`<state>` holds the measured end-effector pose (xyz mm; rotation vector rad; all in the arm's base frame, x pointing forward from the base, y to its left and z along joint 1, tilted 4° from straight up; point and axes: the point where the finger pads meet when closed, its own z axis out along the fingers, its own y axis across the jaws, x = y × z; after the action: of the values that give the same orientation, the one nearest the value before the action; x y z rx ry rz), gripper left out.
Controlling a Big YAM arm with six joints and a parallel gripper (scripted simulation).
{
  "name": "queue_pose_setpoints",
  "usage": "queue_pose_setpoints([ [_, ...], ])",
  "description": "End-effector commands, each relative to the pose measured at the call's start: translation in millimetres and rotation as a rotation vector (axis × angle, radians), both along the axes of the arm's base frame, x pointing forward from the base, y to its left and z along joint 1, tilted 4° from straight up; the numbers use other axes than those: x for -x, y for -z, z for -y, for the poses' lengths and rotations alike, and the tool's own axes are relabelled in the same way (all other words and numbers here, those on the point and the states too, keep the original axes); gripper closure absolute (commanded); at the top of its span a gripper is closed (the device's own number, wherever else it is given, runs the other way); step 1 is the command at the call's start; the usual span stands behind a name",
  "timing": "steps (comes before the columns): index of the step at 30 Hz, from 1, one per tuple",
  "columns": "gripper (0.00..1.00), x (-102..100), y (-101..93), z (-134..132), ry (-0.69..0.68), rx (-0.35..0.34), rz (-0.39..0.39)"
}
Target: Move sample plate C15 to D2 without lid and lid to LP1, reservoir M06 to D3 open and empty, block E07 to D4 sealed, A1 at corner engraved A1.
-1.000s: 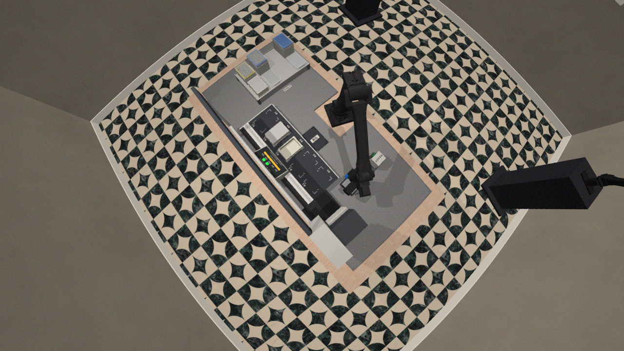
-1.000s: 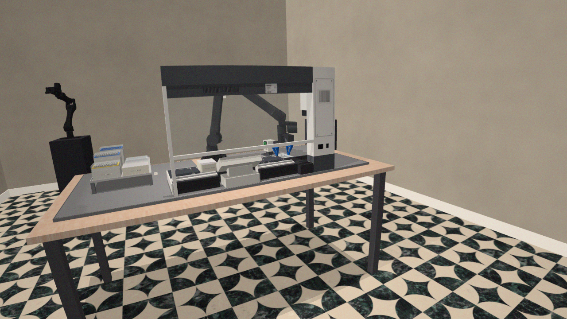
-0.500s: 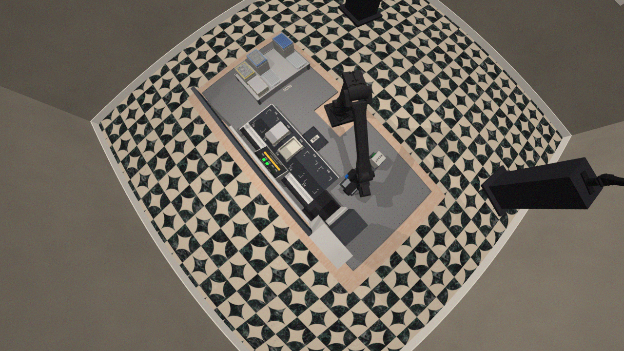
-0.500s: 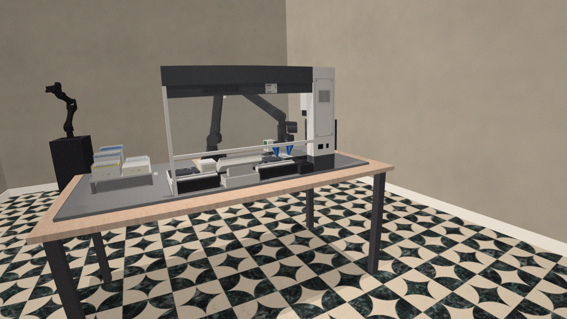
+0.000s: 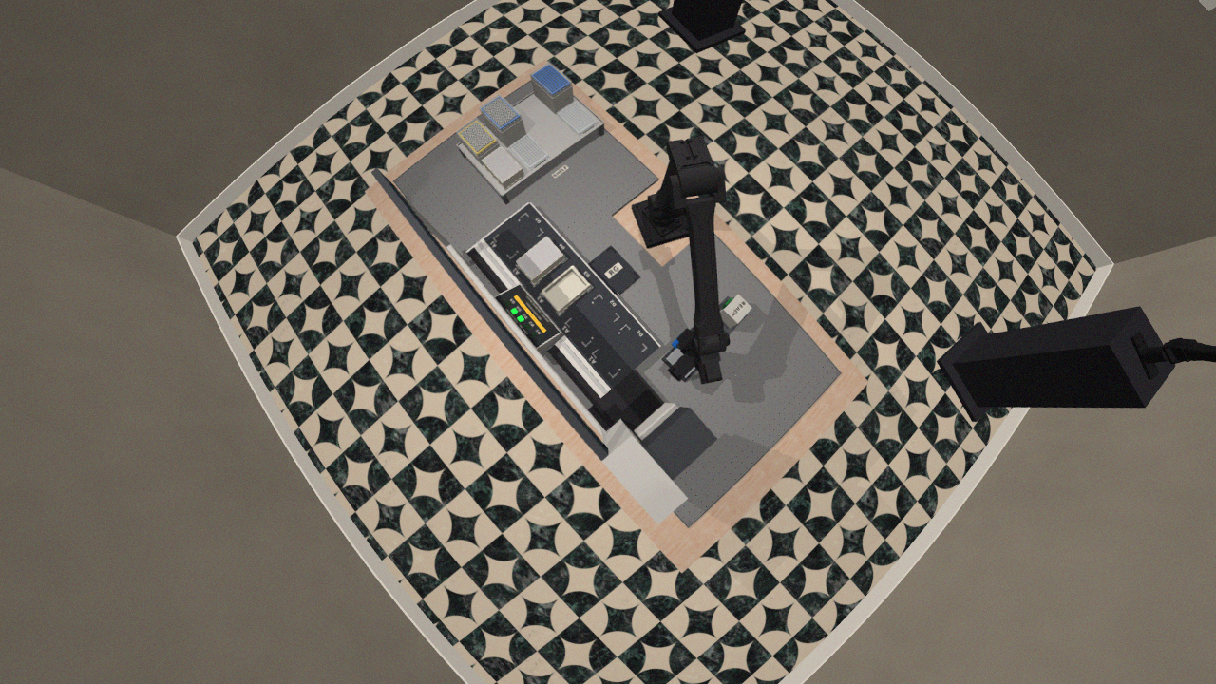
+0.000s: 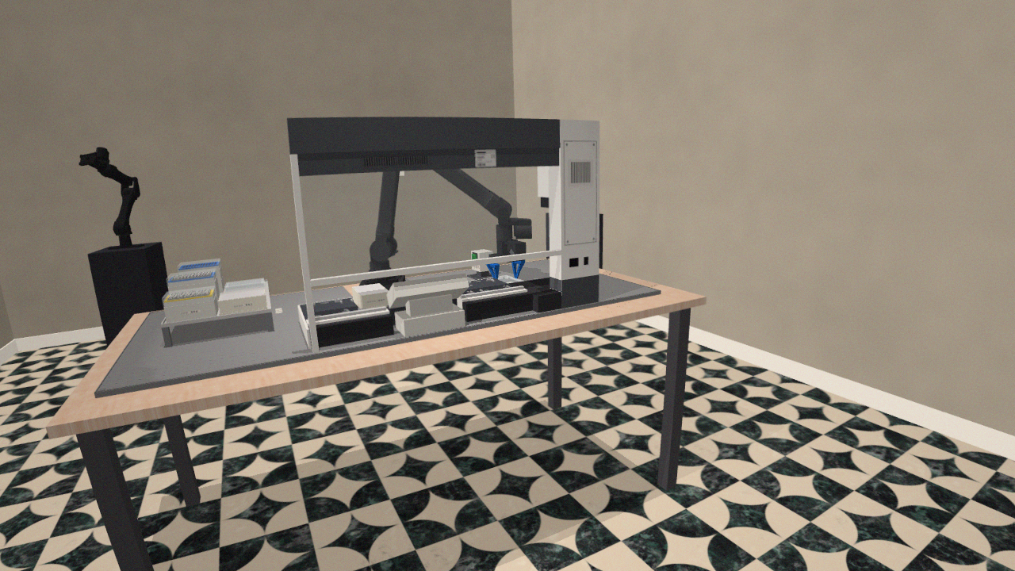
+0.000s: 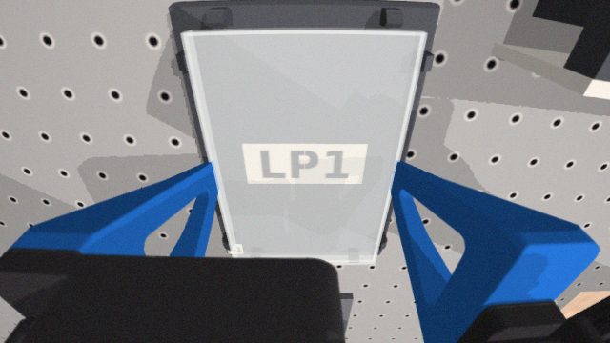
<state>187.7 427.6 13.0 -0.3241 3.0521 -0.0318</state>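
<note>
Lid [image 7: 305, 105] pinched by its long edges in tool [image 7: 305, 191], blue fingers on both sides, sitting over LP1 park [image 7: 429, 19], label visible thru it.

Table [image 6: 397, 365]: SHELF [image 6: 212, 327] at one end, bearing tip racks and plates side by side; liquid handler [image 6: 426, 145] along the table's long edge, its deck holding one plate [image 5: 541, 257] and one reservoir [image 5: 567, 289] on adjoining positions. Regrip nest RG [image 5: 614, 270] lies between deck and arm base [image 5: 643, 235]. READY key [image 5: 737, 309] stands beside the forearm. Lid park LP1 [image 7: 200, 11] lies directly under the lid [image 7: 305, 95], which sits between the fingers of the gripper [image 7: 305, 210].
</note>
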Motion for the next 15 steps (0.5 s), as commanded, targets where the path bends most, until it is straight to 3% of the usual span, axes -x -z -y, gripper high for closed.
queue_pose_setpoints([
  [1,1.0,-13.3,-1.9,-10.6,0.007,-0.024,0.014],
  [15,1.0,-9.7,8.4,-1.4,0.007,-0.006,0.007],
])
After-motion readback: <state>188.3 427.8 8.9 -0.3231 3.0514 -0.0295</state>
